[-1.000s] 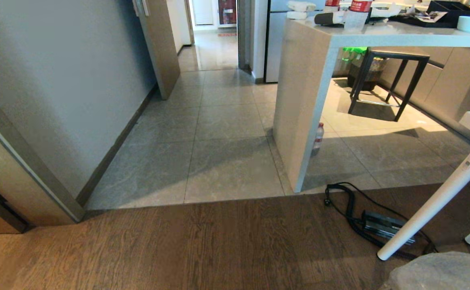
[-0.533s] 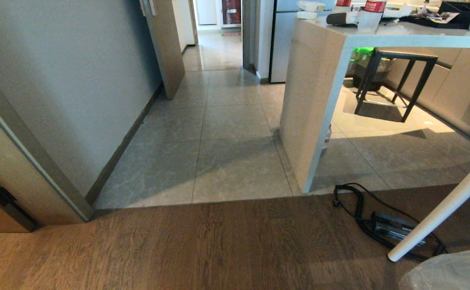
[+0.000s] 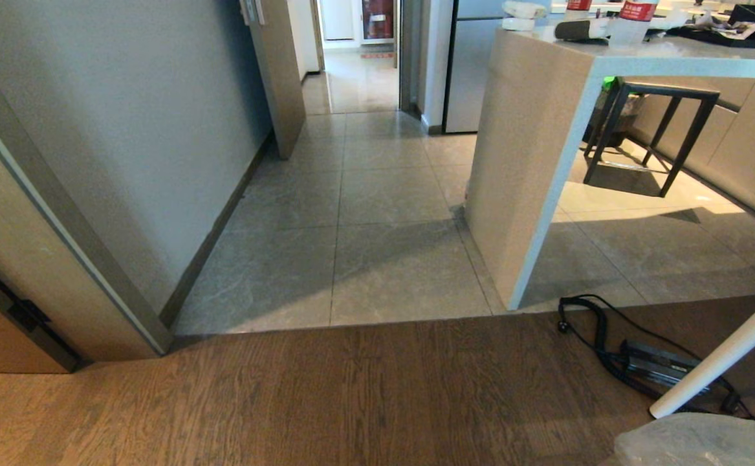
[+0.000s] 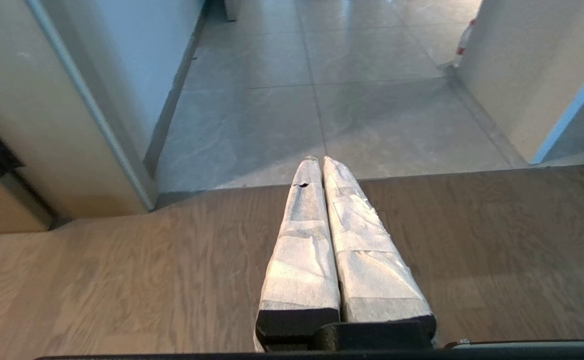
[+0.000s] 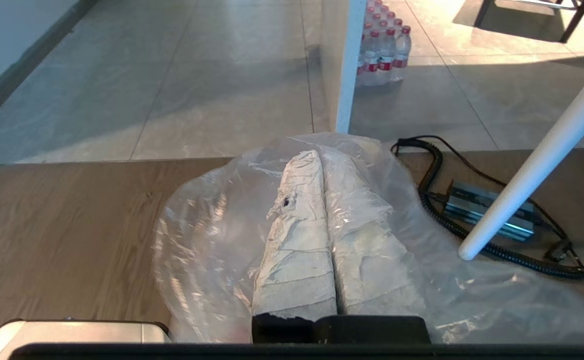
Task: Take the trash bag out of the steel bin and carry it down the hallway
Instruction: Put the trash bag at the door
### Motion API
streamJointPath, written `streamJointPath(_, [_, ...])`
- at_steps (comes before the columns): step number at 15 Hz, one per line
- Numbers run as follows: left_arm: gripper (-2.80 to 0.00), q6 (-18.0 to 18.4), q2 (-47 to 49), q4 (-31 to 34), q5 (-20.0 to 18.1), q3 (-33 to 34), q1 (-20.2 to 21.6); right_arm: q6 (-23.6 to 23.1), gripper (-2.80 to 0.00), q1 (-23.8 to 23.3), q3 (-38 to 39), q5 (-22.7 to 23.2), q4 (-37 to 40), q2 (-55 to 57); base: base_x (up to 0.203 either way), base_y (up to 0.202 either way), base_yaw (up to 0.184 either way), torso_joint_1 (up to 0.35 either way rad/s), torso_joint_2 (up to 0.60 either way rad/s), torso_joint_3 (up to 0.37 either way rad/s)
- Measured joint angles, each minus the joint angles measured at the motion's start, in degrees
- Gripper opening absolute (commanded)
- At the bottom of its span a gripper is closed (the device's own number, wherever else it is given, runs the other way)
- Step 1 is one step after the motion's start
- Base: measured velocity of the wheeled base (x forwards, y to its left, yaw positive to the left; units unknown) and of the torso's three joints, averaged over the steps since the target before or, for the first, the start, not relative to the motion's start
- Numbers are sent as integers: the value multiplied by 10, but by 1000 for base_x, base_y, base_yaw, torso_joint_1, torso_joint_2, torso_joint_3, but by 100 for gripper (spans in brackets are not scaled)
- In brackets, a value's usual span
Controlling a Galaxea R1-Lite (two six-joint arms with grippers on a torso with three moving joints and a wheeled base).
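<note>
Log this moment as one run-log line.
stage: carrying | right pincer: shut on trash bag | left pincer: shut, empty | ahead: hallway tiles

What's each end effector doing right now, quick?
Left end effector: closed, holding nothing.
Right end effector: closed on the trash bag.

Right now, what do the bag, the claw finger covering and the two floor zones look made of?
Trash bag: thin clear plastic film, glossy, crinkled; floor shows through it.
Right claw fingers: wrapped in whitish, matte, creased tape or cloth, with a small tear.
Near floor: matte brown wood-grain planks, possibly laminate.
Hallway floor: grey stone-look tiles, faint sheen, grout lines.
</note>
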Motion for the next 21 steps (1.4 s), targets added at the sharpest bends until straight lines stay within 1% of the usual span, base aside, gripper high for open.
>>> streamJointPath(21, [-280, 5, 0, 0, 0, 0, 0, 1, -280, -1, 0, 0, 0, 0, 0, 0, 0, 0, 0, 0])
